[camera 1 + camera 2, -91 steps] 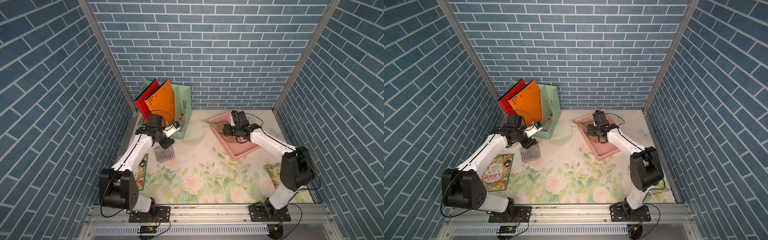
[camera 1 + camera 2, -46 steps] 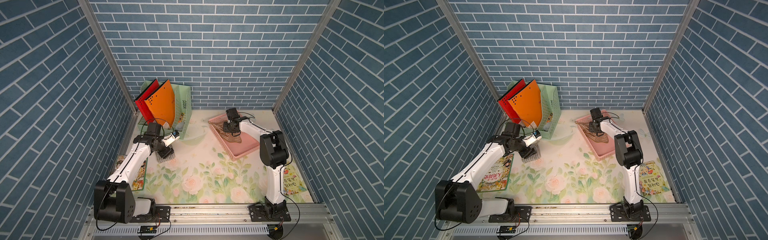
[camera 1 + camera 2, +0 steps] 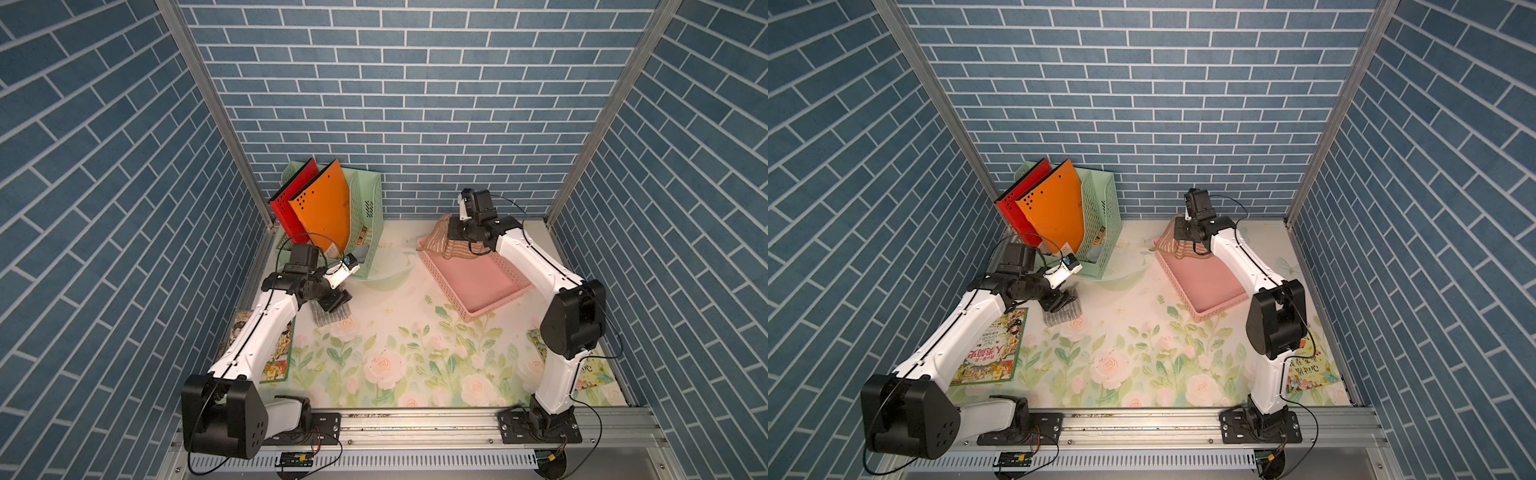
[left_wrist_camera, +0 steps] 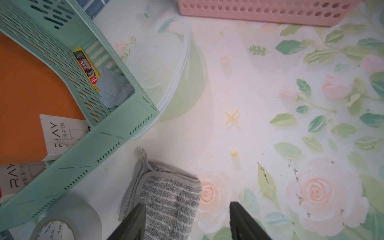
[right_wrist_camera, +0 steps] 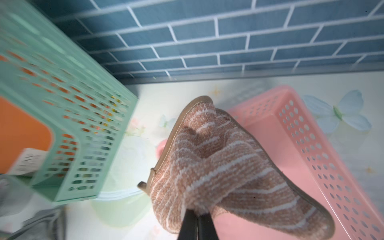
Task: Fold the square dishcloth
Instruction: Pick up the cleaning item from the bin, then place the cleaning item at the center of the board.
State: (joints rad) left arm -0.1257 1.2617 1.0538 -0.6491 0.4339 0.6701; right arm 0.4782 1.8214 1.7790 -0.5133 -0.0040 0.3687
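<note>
Since a second ago the right arm has pulled back toward the far wall, and the right hand (image 5: 197, 215) has closed and lifted the brown striped dishcloth (image 5: 218, 166). Its two dark fingers are pressed together on a bunched fold of the fabric. The rest of the cloth hangs down crumpled over the far end of the pink basket (image 3: 494, 309). In both top views the cloth's lower edge drapes at the basket's far rim, though whether it touches cannot be told.

The left hand (image 4: 187, 207) is low over a grey striped cloth (image 4: 170, 193) that lies folded on the flowered surface (image 3: 395, 307). Its fingers are spread apart. One is over the cloth and the other over the bare surface beside it, gripping nothing.

Just beyond the grey cloth stands a green file rack (image 3: 365, 232) holding an orange folder (image 3: 324, 208) and a red folder (image 3: 291, 199). A picture book (image 3: 992, 353) lies flat near the left arm.
</note>
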